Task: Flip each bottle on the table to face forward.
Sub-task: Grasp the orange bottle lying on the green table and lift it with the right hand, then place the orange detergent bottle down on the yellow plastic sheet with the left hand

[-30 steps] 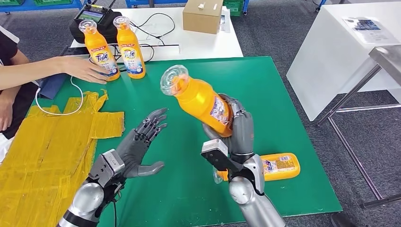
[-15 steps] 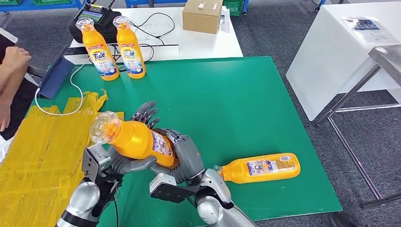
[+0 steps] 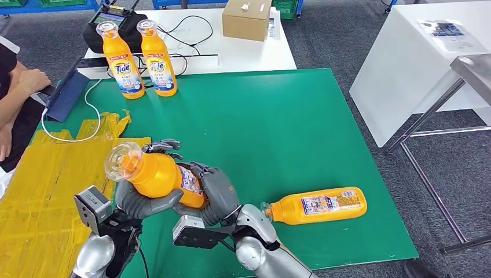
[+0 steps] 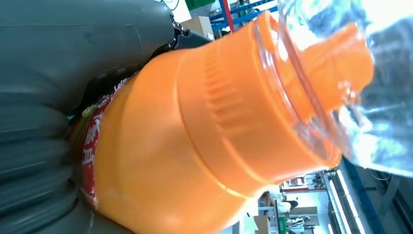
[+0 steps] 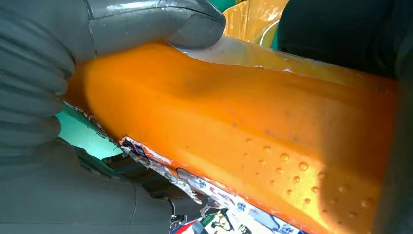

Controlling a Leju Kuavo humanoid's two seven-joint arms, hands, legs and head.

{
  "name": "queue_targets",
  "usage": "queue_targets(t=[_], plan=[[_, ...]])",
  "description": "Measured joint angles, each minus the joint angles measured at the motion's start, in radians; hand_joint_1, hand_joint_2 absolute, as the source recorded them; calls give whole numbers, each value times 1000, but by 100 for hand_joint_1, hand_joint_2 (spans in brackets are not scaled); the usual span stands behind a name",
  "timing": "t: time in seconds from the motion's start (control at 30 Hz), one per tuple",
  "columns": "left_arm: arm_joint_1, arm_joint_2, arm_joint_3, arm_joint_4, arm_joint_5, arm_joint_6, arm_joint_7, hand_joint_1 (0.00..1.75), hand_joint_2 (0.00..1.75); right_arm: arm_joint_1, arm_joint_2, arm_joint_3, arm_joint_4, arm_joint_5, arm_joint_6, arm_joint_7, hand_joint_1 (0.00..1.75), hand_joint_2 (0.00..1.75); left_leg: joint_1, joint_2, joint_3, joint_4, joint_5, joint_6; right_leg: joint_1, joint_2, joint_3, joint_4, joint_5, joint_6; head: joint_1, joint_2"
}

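Both robot hands are wrapped around one orange bottle, held above the near-left part of the green tabletop. The left robot hand cups it from below and behind, fingers curled up round the shoulder; the right robot hand clasps the lower, labelled end, thumb pressed on the body as the right wrist view shows. The bottle's long axis is tilted, its clear cap pointing up and toward the left edge, base toward the right hand. Which face of the label looks forward I cannot tell. To my eye this is a handover or re-grip between the two hands, and the turn depends on that axis being brought upright. A second bottle lies on its side near the front right corner, long axis running along the front edge, nearer the right arm. Two bottles stand upright at the far left edge.
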Motion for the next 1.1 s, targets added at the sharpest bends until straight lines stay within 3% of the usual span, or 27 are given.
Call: queue_targets(t=[0.13,0.17,0.27,0.3,0.47,0.53,0.6,0.7,0.8,0.87,0.97,1.1], plan=[[1,-5,-1,-1,-6,11,-4,175,175,-3,2,0,6,-4,-1,0,174,175,0,0,0,0,0,0,0,0,0,0,0,0,0,0],[1,-6,-2,-1,-8,12,-4,175,175,-3,2,0,6,-5,-2,0,151,175,0,0,0,0,0,0,0,0,0,0,0,0,0,0],[-3,-10,-14,-1,-16,12,-4,175,175,0,2,0,6,-13,-10,-4,21,175,0,0,0,0,0,0,0,0,0,0,0,0,0,0],[-6,-11,-21,-1,-21,12,-4,175,175,3,2,0,6,-18,-17,-7,0,175,0,0,0,0,0,0,0,0,0,0,0,0,0,0],[-22,-23,-53,0,-70,43,-8,175,175,27,1,-6,-10,-28,-67,-18,0,175,0,0,0,0,0,0,0,0,0,0,0,0,0,0],[-31,-25,-60,0,-195,148,-16,175,175,37,-3,-15,-28,-17,-92,-6,0,175,0,0,0,0,0,0,0,0,0,0,0,0,0,0],[-47,-24,-65,1,-450,333,15,175,175,51,-13,-30,-61,16,-112,26,0,175,0,-1,0,0,0,0,0,0,0,0,0,0,0,0],[-105,-8,-63,37,-898,508,177,175,175,69,-45,-65,-133,100,-99,92,0,175,0,-3,0,0,0,0,0,0,2,0,0,0,0,0],[-187,49,-63,158,-1347,538,414,175,175,80,-83,-107,-193,175,-55,137,0,175,0,-2,1,0,0,0,0,0,2,0,1,-1,0,0],[-251,97,-65,276,-1547,552,528,175,175,86,-110,-128,-217,211,-29,156,0,175,0,0,2,0,0,0,0,1,2,0,2,-2,0,0],[-317,149,-68,425,-1583,566,570,175,175,96,-141,-150,-233,242,-16,168,0,175,0,0,2,0,1,-1,0,1,1,0,3,-2,0,0],[-386,207,-126,597,-1568,504,658,175,175,96,-190,-153,-238,312,24,213,0,175,0,0,2,0,1,-1,0,1,2,0,3,-2,0,0]])
